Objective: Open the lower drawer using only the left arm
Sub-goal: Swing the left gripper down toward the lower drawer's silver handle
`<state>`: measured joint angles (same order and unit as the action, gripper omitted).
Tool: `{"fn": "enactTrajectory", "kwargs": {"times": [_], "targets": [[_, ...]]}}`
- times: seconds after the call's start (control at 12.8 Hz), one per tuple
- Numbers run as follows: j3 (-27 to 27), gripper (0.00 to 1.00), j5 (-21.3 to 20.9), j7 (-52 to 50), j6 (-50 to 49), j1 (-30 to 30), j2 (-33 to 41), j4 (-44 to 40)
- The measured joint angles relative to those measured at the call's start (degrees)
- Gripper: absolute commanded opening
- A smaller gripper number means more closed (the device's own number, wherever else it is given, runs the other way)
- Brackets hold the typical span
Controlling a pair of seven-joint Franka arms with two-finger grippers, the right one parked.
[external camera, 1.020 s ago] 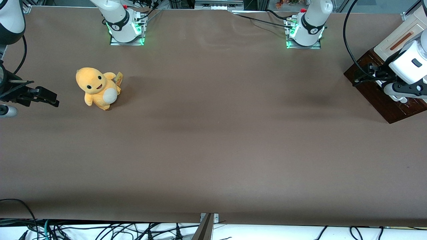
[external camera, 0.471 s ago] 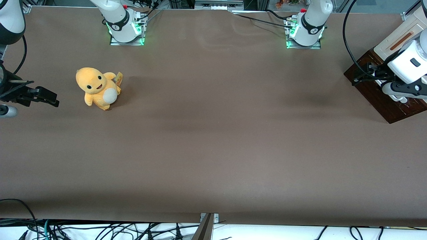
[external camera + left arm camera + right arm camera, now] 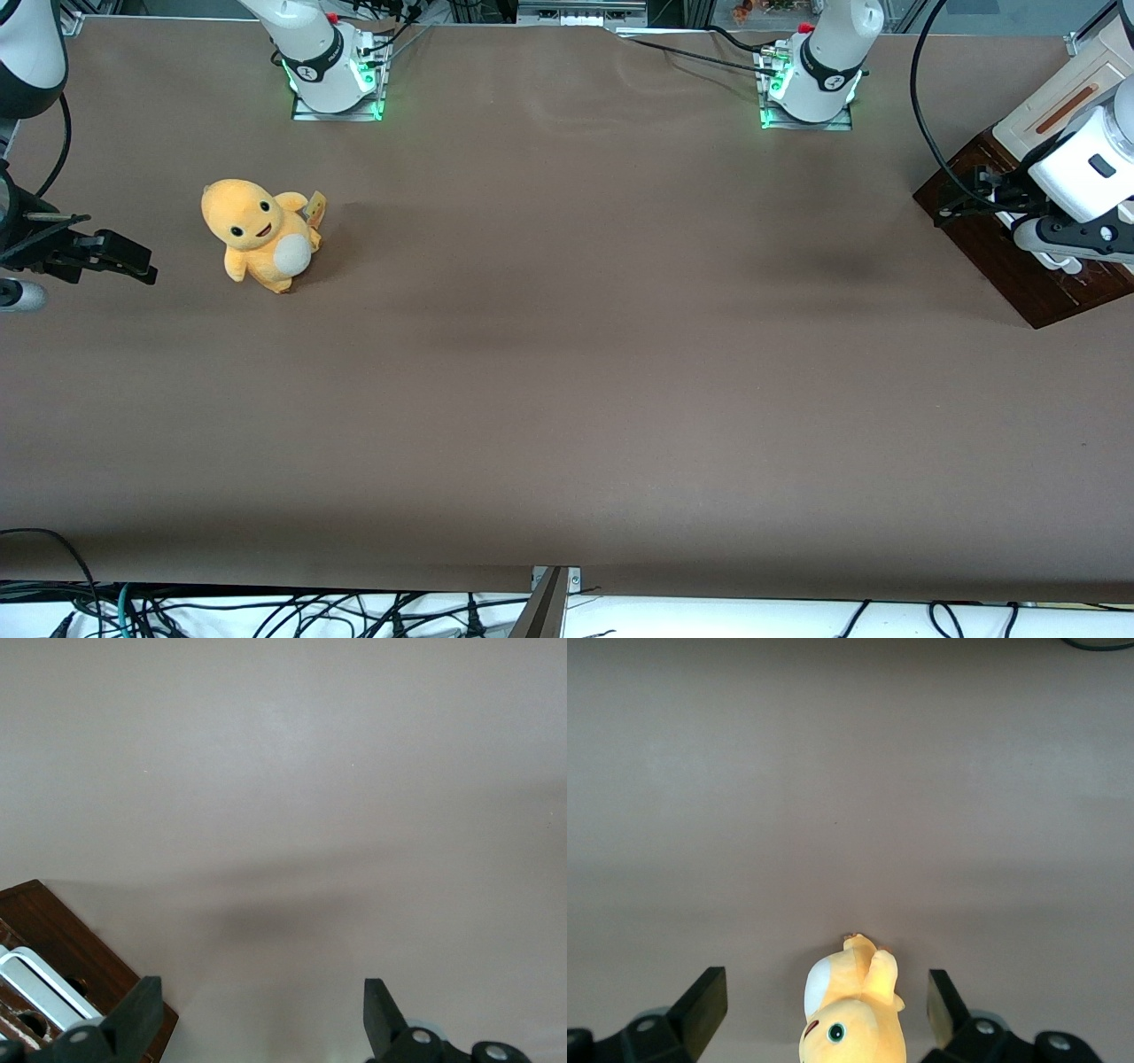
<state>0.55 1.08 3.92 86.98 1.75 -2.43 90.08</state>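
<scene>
The lower drawer (image 3: 1001, 257) shows its dark brown wood front at the working arm's end of the table. Its white bar handle (image 3: 1054, 262) is mostly hidden under the left arm (image 3: 1085, 173). My left gripper (image 3: 964, 200) hangs over the corner of that front farthest from the front camera. In the left wrist view the gripper (image 3: 261, 1019) is open, with only bare table between its fingers. The drawer front (image 3: 62, 943) and one end of the handle (image 3: 35, 985) lie just beside one fingertip (image 3: 142, 1010), not between the two.
Above the drawer sits a cream-white panel (image 3: 1054, 102) with an orange-brown slot. An orange plush toy (image 3: 257, 235) stands toward the parked arm's end of the table. Two arm bases (image 3: 811, 84) stand along the table edge farthest from the front camera.
The left arm's wrist and gripper have barely moved. The drawer front has not moved.
</scene>
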Motion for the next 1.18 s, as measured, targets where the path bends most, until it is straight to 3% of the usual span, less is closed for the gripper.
{"fn": "enactTrajectory", "kwargs": {"times": [0.55,0.94,1.18], "targets": [[-0.02,1.00,-0.55,-0.07,-0.28,-0.02,-3.05,0.53],[0.38,1.00,-9.61,-5.13,-2.94,0.43,-6.37,0.67],[0.69,1.00,-18.30,-9.78,-9.46,0.96,-8.70,0.96]]}}
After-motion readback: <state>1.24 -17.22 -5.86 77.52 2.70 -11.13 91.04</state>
